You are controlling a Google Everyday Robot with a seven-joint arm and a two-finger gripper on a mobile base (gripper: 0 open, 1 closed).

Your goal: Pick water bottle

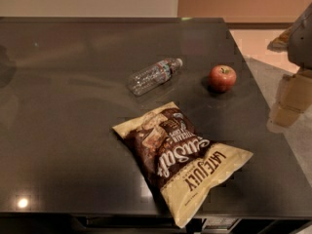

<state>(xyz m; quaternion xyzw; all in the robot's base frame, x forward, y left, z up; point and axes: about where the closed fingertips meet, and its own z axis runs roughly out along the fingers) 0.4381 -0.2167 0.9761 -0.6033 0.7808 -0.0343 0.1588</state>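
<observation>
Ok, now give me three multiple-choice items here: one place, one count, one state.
1. Where is the apple? A) right of the water bottle in the view B) left of it C) on the floor
2. How many things lie on the table? A) two B) three C) five
3. How is the water bottle? A) upright B) lying on its side C) standing on its cap

1 A: it sits to the bottle's right.
2 B: water bottle, apple, chip bag.
3 B: it lies flat; the gripper is at the view's right edge, apart from it.
</observation>
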